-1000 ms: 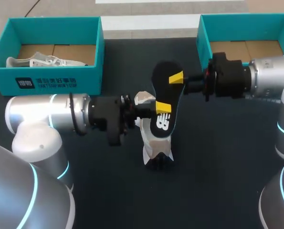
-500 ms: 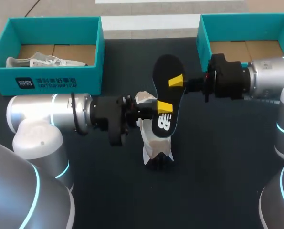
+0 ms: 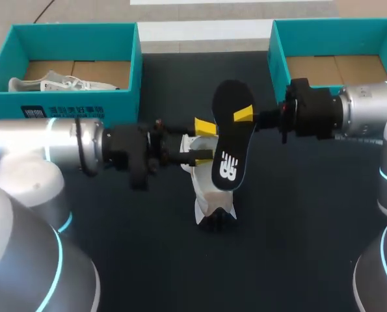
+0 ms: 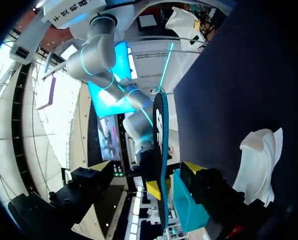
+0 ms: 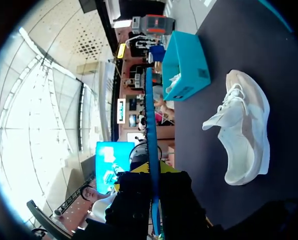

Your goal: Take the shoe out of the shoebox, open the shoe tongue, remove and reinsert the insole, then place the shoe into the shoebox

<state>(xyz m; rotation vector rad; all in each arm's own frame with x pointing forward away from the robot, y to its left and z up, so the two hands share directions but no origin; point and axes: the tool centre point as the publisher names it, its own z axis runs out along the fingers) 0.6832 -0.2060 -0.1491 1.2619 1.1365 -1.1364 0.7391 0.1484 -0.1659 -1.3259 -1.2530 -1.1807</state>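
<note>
A: Where is the insole?

B: The black insole (image 3: 231,149) is out of the shoe and held in the air over the middle of the table (image 3: 310,227). The right end effector (image 3: 242,117) pinches it near one end. One yellow tip lies on its upper face, and the other finger is hidden beneath. In the right wrist view the insole (image 5: 150,115) stands edge-on between the fingers of the right end effector (image 5: 151,172), and both press on it.

A: And the other arm?

B: The left end effector (image 3: 206,140) is spread wide, just beside the insole. In its own wrist view the left end effector (image 4: 146,167) shows two yellow tips far apart. The thin edge of the insole (image 4: 160,145) lines up with the gap between them, and neither tip touches it.

A: The shoe?

B: The white shoe (image 3: 209,195) sits on the table, outside both boxes, under the near end of the insole and partly hidden by it. The right wrist view shows the shoe (image 5: 241,135) resting on its sole. In the left wrist view the shoe (image 4: 261,160) lies beside the spread fingers — apart from them.

A: The boxes?

B: The left shoebox (image 3: 69,110) is teal and stands at the far left with a second shoe (image 3: 47,83) inside. The right shoebox (image 3: 276,58) — teal as well — stands at the far right and shows its brown cardboard floor.
</note>
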